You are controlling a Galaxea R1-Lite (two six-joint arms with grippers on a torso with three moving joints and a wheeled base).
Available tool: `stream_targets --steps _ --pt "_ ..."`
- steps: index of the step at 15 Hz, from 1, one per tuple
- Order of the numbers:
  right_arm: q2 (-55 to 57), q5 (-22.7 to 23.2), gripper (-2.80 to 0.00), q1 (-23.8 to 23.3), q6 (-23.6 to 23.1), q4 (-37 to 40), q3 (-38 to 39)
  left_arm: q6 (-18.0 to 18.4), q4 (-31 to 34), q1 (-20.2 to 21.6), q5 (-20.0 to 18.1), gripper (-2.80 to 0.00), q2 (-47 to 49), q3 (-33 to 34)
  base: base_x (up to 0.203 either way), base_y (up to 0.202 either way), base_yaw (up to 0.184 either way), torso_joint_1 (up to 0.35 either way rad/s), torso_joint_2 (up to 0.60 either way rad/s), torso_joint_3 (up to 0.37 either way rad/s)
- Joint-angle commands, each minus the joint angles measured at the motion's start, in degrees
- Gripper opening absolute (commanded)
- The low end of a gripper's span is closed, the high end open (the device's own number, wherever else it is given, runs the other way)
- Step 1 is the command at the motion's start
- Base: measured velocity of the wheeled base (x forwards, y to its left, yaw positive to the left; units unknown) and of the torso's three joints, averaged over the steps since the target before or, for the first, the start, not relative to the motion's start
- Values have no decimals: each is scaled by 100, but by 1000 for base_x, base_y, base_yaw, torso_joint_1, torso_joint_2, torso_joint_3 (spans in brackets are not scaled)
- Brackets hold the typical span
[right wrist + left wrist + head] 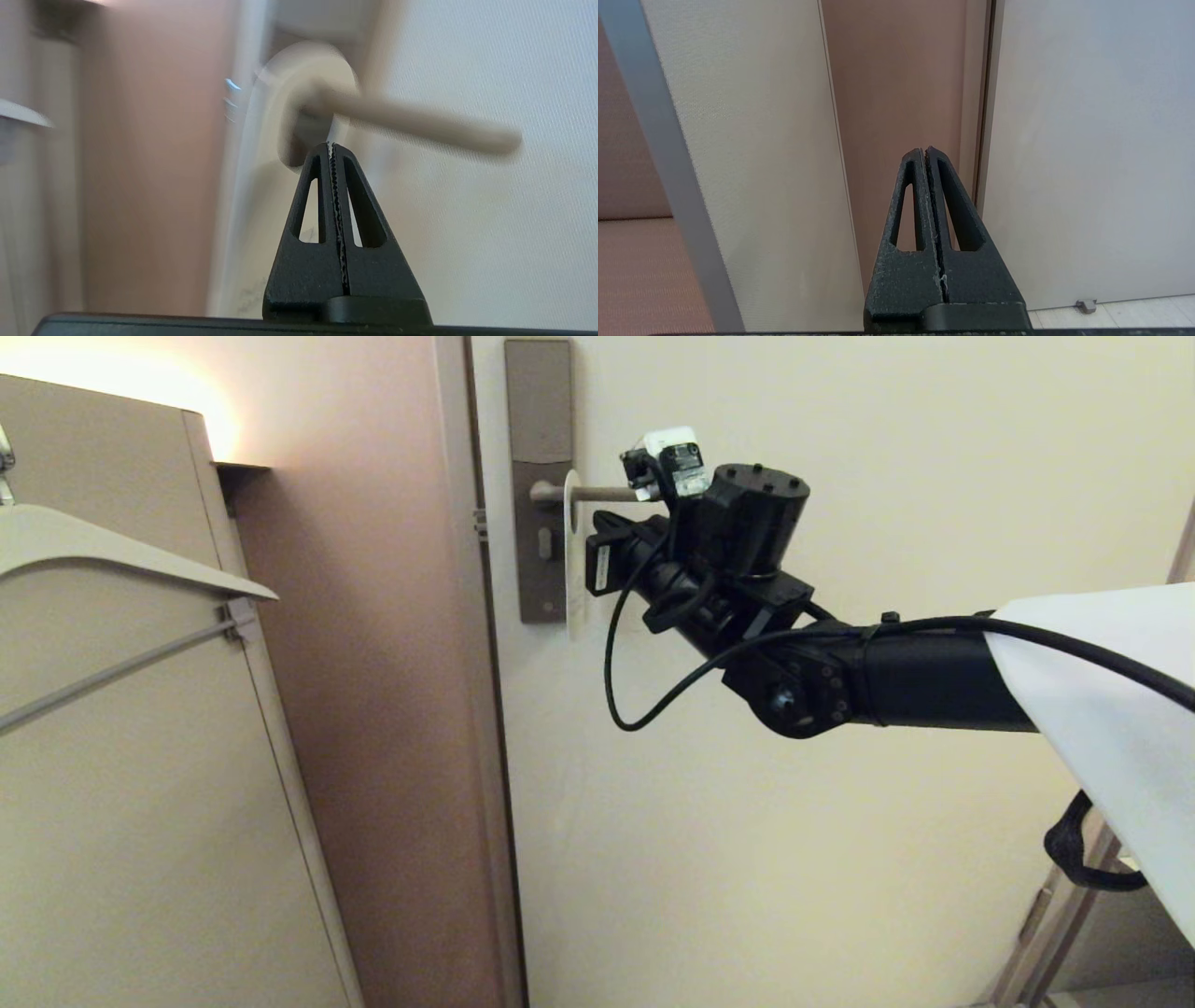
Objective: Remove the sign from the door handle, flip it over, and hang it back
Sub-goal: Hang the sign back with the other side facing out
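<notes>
Cream door fills the background, with a brown wall strip and a beige cabinet toward the left edge of the head view; a pale clothes hanger with a grey bar shows in front of the cabinet.

Item, lock plate: tall, bronze-grey, near the door's latch-side edge.

Item, handle: slim level lever running out from the plate.

Item, sign: pale card, seen edge-on, hung by its hole on the handle close to the plate, its lower part dropping alongside the plate. Which face is outward cannot be told.

Item, right gripper: fingers pressed together on nothing. In the right wrist view its tip sits just under the handle, at the lower rim of the sign's hole; whether it touches the card cannot be told. In the head view the right arm reaches across the door to the handle.

Item, left gripper: fingers together, empty, parked low and facing the gap between cabinet and door.

Step in hand, by judgement: pushing the rehung sign into place on the handle. Next move likely calls for keeping the fingers shut and pushing the card along the lever toward the plate without twisting it against the handle.
</notes>
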Motion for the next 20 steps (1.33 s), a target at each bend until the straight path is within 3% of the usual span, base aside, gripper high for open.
stream_targets --steps 1,9,17,20 --pt "271 4 -280 -12 -11 -38 -72 0 0 1 0 -280 7 0 0 0 0 0 0 0" --pt "809 4 -280 -181 -38 -68 -541 0 2 1 0 -280 7 0 0 0 0 0 0 0" --pt "938 46 -280 343 -41 -57 -1065 0 0 1 0 -280 7 0 0 0 0 0 0 0" --pt "975 40 -280 408 -306 -60 -1069 0 0 1 0 -280 7 0 0 0 0 0 0 0"
